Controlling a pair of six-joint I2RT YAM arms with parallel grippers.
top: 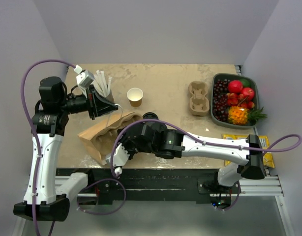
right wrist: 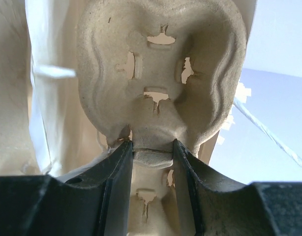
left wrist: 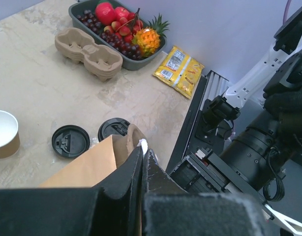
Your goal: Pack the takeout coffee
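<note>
The brown paper bag [top: 99, 133] stands upright at the near left of the table. My left gripper [left wrist: 142, 145] is shut on the bag's white handle and holds its edge up; the bag's side also shows in the left wrist view [left wrist: 84, 167]. My right gripper [right wrist: 151, 146] is inside the bag, shut on the middle ridge of a pulp cup carrier [right wrist: 161, 73]. Two round black lids [left wrist: 71, 141] [left wrist: 113, 129] lie by the bag. I cannot tell whether either sits on a cup, so the takeout coffee does not plainly show.
A lidless brown cup [top: 135, 97] stands mid-table. A second pulp carrier [top: 199, 98] lies beside a grey tray of fruit [top: 216, 82] at the back right. Yellow packets [top: 242, 141] lie near the right edge. A cup of white straws [top: 103, 83] stands behind the left gripper.
</note>
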